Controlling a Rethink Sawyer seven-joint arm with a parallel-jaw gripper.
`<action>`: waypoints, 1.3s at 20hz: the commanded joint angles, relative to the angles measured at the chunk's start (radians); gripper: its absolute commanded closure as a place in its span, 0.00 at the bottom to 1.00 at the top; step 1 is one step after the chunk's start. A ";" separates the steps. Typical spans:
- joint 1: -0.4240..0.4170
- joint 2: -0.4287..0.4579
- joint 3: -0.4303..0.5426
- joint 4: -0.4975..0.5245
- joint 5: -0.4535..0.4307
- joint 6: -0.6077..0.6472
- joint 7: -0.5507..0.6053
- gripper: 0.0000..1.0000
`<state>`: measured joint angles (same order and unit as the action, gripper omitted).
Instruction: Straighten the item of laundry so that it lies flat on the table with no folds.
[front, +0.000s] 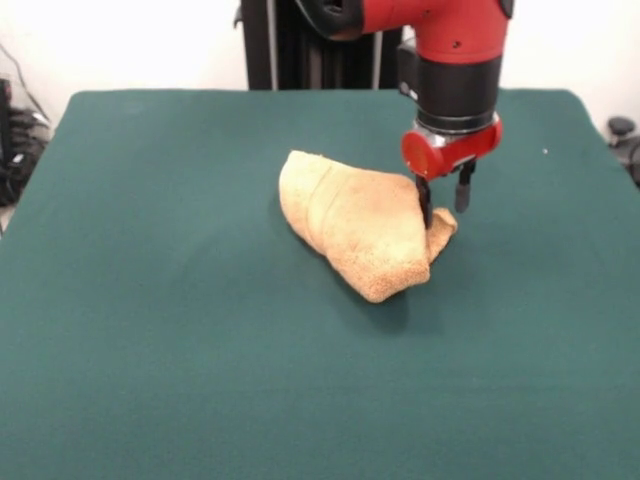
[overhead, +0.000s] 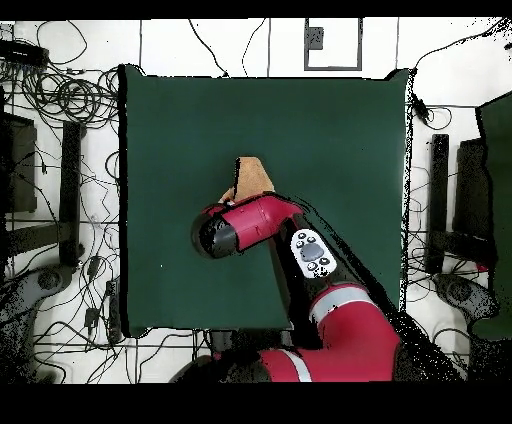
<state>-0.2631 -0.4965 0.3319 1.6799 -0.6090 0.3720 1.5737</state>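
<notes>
On the dark green table (front: 150, 330), the released pincer (front: 444, 205) straddles the bunched towel's (front: 355, 225) edge.

- Large rectangular surface (front: 150, 330) draped in plain dark green cloth, smooth across its whole spread.
- Resting directly on it, near the middle: small golden-tan terry-cloth towel (front: 355, 225), bunched and folded into a rounded heap, woven border band showing across its upper fold.
- In overhead view, only one tan end of towel (overhead: 252, 177) visible.
</notes>
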 joint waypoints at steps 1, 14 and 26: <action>0.005 0.007 0.100 0.031 -0.034 -0.059 0.004 0.00; 0.002 0.010 0.104 0.033 -0.030 -0.054 -0.005 0.00; 0.018 0.019 0.090 0.017 -0.012 0.045 -0.032 1.00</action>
<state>-0.2691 -0.4931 0.3329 1.6798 -0.6090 0.3487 1.5737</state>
